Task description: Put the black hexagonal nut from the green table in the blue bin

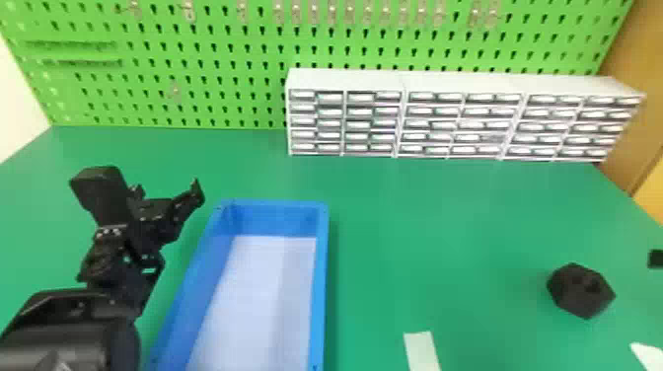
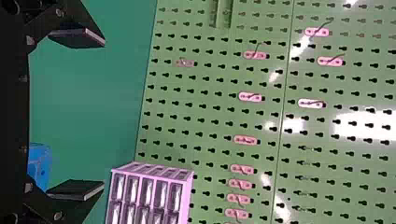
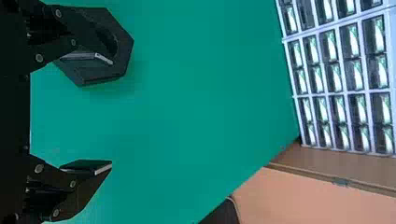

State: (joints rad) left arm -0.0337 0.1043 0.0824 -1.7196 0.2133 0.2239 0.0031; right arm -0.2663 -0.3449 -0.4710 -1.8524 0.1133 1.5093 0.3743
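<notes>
Nut (image 1: 581,291): right of bin (image 1: 320,281)
Right gripper (image 3: 111,113): part open, one finger overlapping nut
Left gripper (image 2: 104,114): wide, left of bin
Grasp: centre nut between fingers before lowering, then squeeze squarely

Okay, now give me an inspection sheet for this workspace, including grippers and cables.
Surface: green table, no visible damage
Job's things: black hexagonal nut on the table, right of the blue bin
Clutter: white strip right of the bin; white piece at far right
Grippers: left pincer open, left of the bin; right pincer open, by the nut
Cables: nothing seen for certain
Surroundings: green pegboard behind; white drawer units before it
</notes>
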